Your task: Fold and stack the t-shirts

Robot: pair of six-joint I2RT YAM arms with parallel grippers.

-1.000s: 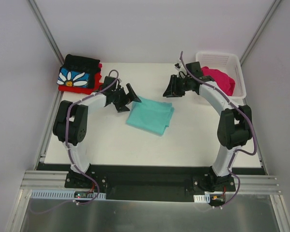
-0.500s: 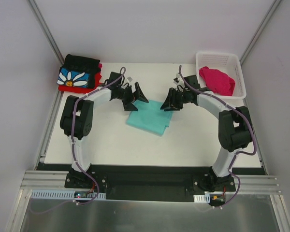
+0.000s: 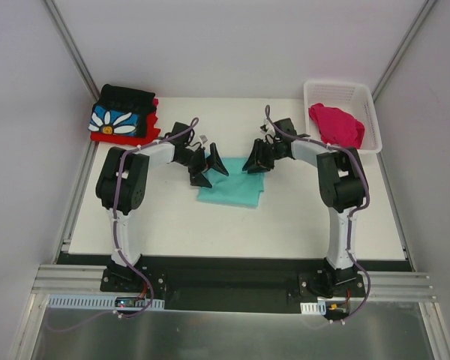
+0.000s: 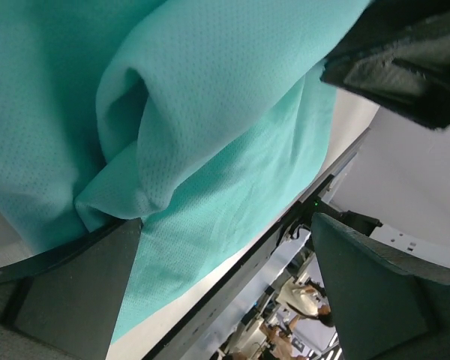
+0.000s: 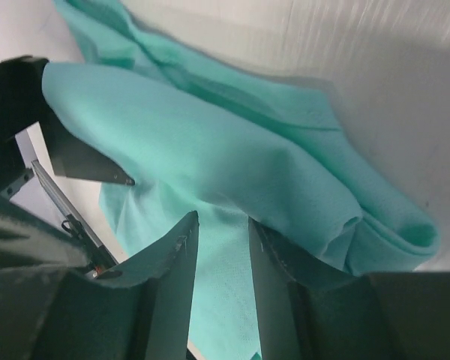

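Far left on the surface point(image 3: 172, 225), the daisy shirt point(image 3: 121, 120) lies folded on the red shirt point(image 3: 114, 137), a stack of two already made. Beside it, the left pincer point(image 3: 210, 169) has swung in from the surface's left side within the last second and now hangs over the far left edge of the teal shirt point(image 3: 236, 191), its fingers point(image 4: 75, 289) spread wide with cloth lying between and under them, nothing gripped. The teal shirt sits mid-surface, partly folded, layers rumpled along its far edge. The right pincer point(image 3: 254, 164) has likewise come away from the basket point(image 3: 337, 84) and closed in on the shirt's far right edge; its fingers point(image 5: 172, 292) stand narrowed with a slim gap, and whether they pinch any cloth cannot be told. At far right the pink shirt point(image 3: 337, 126) lies bunched in the basket, untouched. With both arms now converged on the same edge, the next fold of the teal shirt looks about to begin; it must still be stacked, and the pink one has yet to be started
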